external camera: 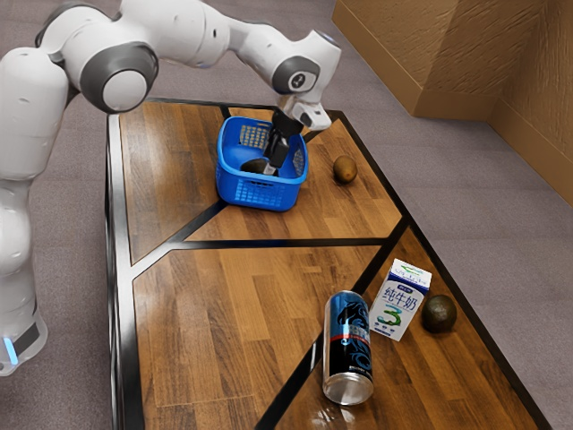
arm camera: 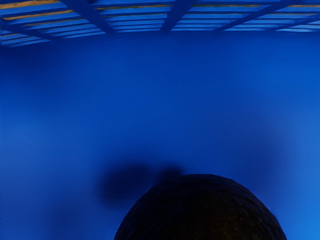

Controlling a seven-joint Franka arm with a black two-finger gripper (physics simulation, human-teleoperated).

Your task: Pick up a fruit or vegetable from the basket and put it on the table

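Observation:
My black gripper [external camera: 273,159] reaches down inside the blue basket [external camera: 260,193], tilted, its lower end low between the walls. Against it, on the exterior view's left side, lies a dark rounded fruit or vegetable [external camera: 254,167], partly hidden by the gripper and the basket's near wall. From the wrist camera, the dark round fruit [arm camera: 202,210] looms large just under my hand, with the basket's blue inside [arm camera: 165,100] around it. Whether the gripper holds the fruit cannot be made out.
A brown oval fruit [external camera: 345,169] lies on the wooden table [external camera: 224,296], beside the basket toward the exterior view's right. Farther along a tall can [external camera: 349,345] lies on its side and a milk carton [external camera: 399,300] stands, with a dark round fruit [external camera: 439,313] beside the carton.

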